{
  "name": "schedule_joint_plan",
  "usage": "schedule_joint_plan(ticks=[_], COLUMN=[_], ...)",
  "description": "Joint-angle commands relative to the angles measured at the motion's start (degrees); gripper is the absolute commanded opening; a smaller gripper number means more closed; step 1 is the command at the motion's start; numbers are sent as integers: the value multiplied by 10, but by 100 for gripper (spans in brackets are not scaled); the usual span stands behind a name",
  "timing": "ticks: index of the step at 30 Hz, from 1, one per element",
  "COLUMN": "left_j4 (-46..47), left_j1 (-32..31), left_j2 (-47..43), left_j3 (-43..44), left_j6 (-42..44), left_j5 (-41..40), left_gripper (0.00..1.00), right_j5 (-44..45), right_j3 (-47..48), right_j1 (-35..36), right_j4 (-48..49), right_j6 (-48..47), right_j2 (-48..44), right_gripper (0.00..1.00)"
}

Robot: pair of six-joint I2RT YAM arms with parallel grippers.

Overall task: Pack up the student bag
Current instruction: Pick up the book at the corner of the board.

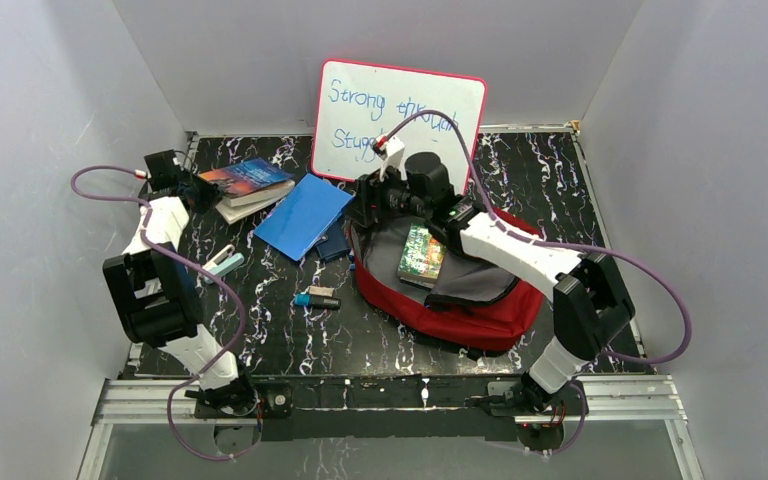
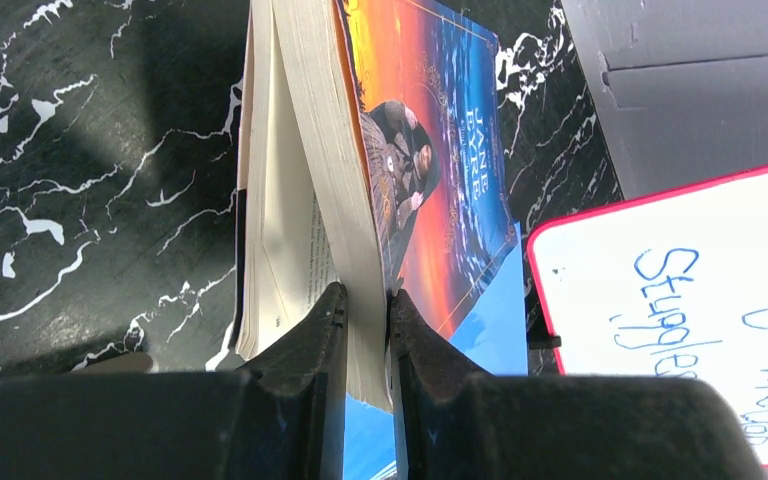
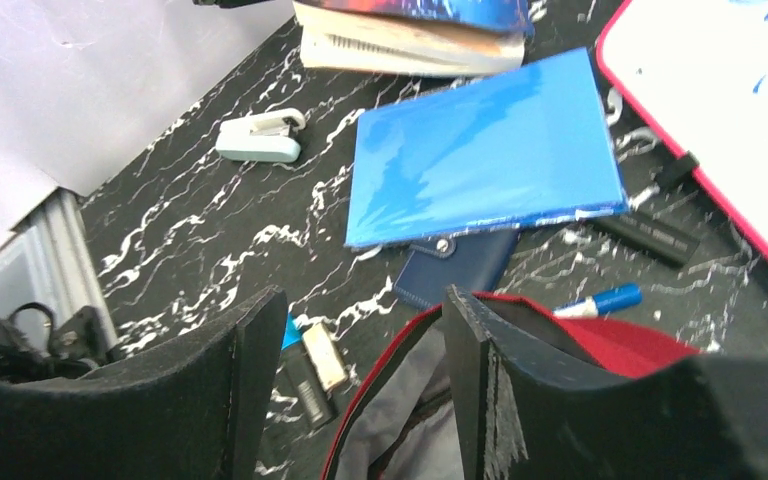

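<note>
Paperback (image 2: pixel 420 170) "Jane Eyre" sitting clamped in left hand (image 2: pixel 365 300); right hand (image 3: pixel 360 300) gaping above red student bag (image 1: pixel 460 322) holding one book (image 1: pixel 421 254); whiteboard (image 1: pixel 400 100) reading "Strong through"

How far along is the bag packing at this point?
Done: one green book lies inside the open student bag. In hand: the left tool is clamped on the Jane Eyre paperback; the right tool hangs open over the bag's rim. Left outside the bag: blue folder, navy wallet, stapler, markers, whiteboard.
</note>
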Motion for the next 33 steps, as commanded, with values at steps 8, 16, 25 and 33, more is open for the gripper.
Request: schedule_joint_plan(ticks=[8, 16, 25, 33], left_j4=[-6, -12, -18, -21], left_j1=[2, 1, 0, -2], left_j2=[-83, -92, -94, -99], left_j3=[11, 3, 9, 1], left_j6=[8, -1, -4, -5], left_j5=[60, 69, 77, 81], left_gripper=[0, 0, 0, 0], right_j5=[28, 46, 49, 33], right_j3=[-11, 123, 281, 386], right_j1=[110, 142, 155, 156], right_j4=[374, 461, 463, 415], right_j6=[-359, -495, -594, -638], right_j2=[131, 300, 446, 521], right_gripper=[73, 77, 78, 78])
